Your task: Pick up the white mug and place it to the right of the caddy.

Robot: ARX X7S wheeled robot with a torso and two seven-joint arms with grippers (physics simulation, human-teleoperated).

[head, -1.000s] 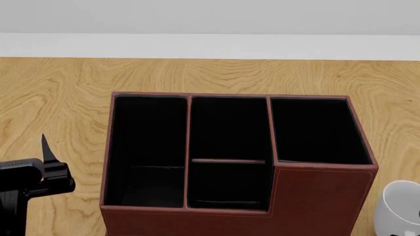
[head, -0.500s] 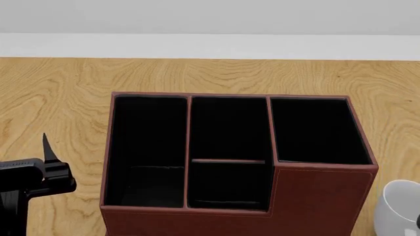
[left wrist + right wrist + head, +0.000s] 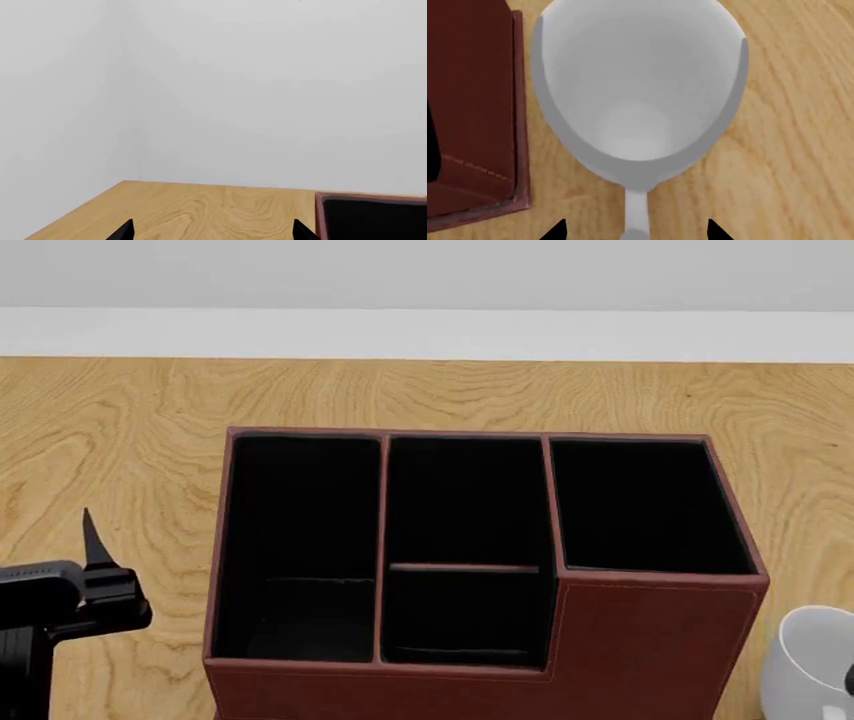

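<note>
White mug point(image 3: 637, 100) sitting beside caddy point(image 3: 474, 110); glossy, rigid, likely slippery, breakable; handle offering firmest hold. Right tool point(image 3: 635, 231) spreading wide, holding nothing.

Light wooden table point(image 3: 120, 420) with wavy, swirling grain, spread across the head view from 9 o'clock to 3 o'clock. Past its far edge at 12 o'clock, a white band point(image 3: 427, 335), then a plain grey wall point(image 3: 427, 270). In the left wrist view, same tabletop running to a corner, backed by two blank pale walls meeting at a faint vertical seam point(image 3: 133, 100). In the right wrist view, more of that grain, close up.
</note>
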